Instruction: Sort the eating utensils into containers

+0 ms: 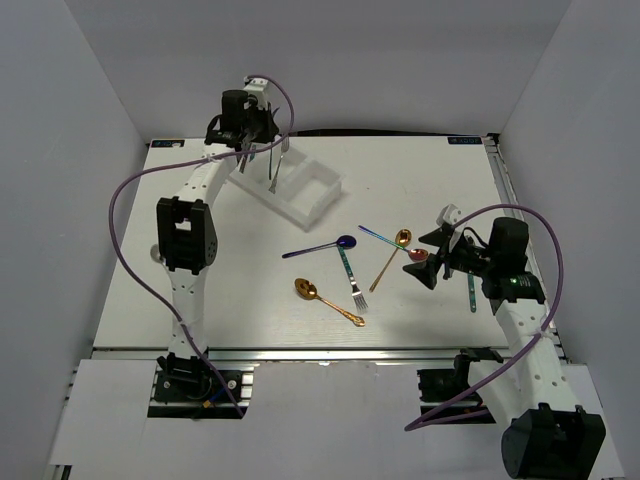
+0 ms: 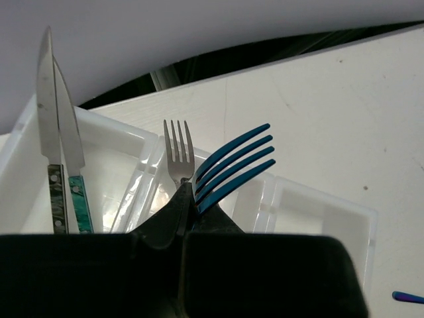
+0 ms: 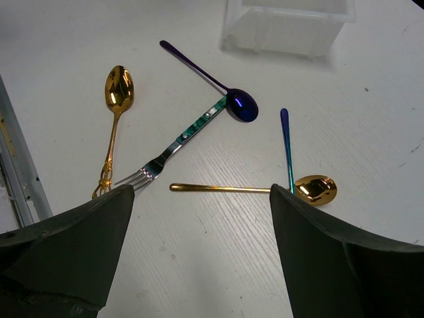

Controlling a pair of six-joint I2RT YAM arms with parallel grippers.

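Observation:
My left gripper [image 2: 189, 199] is shut on a blue fork [image 2: 235, 162], whose tines stick up over the white tray [image 2: 318, 212]. A silver fork [image 2: 177, 149] stands just behind the fingertips; whether it is also held is unclear. Two knives [image 2: 56, 132] lean upright in the tray's left compartment. My right gripper [image 3: 202, 199] hangs open over the table, nothing between its fingers. Just beyond it lie a slim gold spoon [image 3: 218, 188], a blue-teal handle [image 3: 286, 149], a purple spoon [image 3: 242, 106], a green-handled fork [image 3: 179, 142] and an ornate gold spoon [image 3: 119, 89].
From above, the tray [image 1: 325, 190] sits at the back left of the table. A red spoon [image 1: 416, 256] lies by the right gripper [image 1: 430, 265], and a teal utensil [image 1: 471, 290] lies to its right. White walls enclose the table.

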